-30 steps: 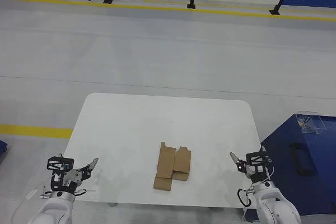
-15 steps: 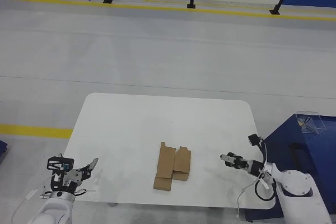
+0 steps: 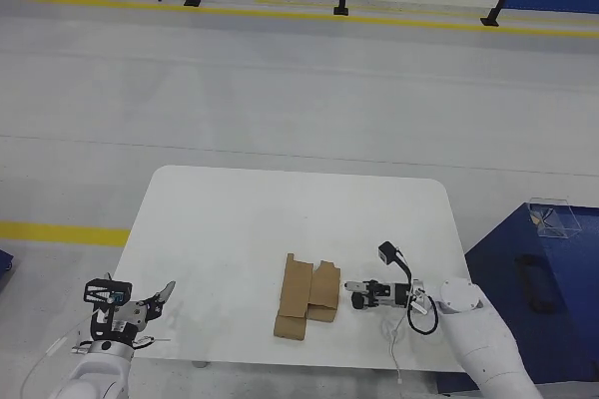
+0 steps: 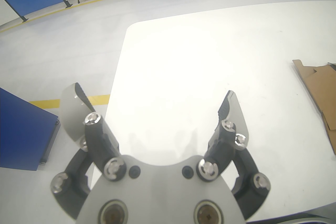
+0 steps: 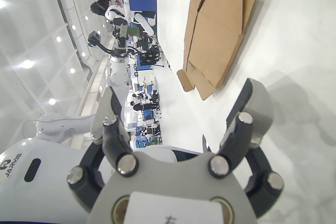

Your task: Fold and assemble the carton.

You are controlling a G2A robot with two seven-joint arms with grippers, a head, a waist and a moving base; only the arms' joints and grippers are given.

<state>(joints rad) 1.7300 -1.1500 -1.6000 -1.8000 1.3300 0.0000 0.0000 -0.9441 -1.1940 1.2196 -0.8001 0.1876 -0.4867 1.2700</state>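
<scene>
Here, the flattened brown cardboard carton [image 3: 307,295] lies on the white round-cornered table [image 3: 230,219], near the middle of its front edge, with its panels and flaps lying flat in overlapping layers. The right gripper [image 3: 357,295] sits low over the table just beside the carton's right edge and points toward it. Its fingers [image 5: 252,99] are spread wide, hold nothing, and are apart from the cardboard. The left gripper [image 3: 140,299] hangs at the table's front left corner, well apart from the carton, with its fingers [image 4: 231,109] likewise spread and empty.
</scene>
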